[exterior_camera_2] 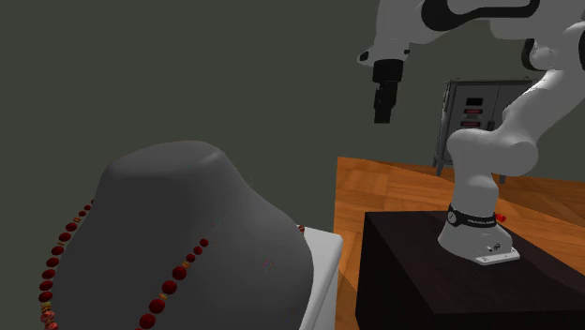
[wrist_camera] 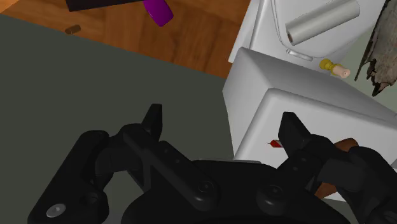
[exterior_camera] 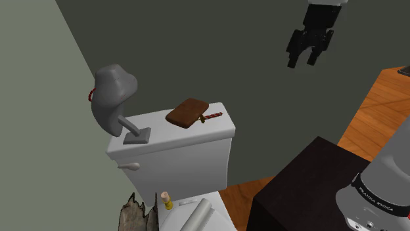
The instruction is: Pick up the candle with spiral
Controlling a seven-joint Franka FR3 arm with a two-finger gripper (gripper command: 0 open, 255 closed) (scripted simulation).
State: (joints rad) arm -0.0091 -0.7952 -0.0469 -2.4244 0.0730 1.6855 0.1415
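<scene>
1. Dull green walls and a wooden floor enclose a bathroom corner, where a white toilet tank (exterior_camera: 177, 154) stands against the wall in the shoulder view.
2. On the tank's lid lies the spiral candle (exterior_camera: 211, 117), a thin stick with red and dark stripes. It rests flat near the lid's end, towards the shoulder view's right.
3. One end of the candle meets a flat brown slab (exterior_camera: 188, 112). I cannot tell whether that end is tucked beneath the slab or only touches it.
4. At the lid's other end stands a grey jewellery bust (exterior_camera: 113, 98) wearing a red bead necklace (exterior_camera_2: 169, 286).
5. My gripper (exterior_camera: 307, 51) hangs high in the air with its two black fingers spread and nothing between them.
6. The candle lies well below the gripper and towards the shoulder view's left, far apart from it.
7. Its long axis runs roughly along the lid's length, so I judge the fingers should straddle it across that line, on the free end away from the slab.
8. In the wrist view, the candle's red tip (wrist_camera: 275, 143) peeks out just beside one finger.
</scene>
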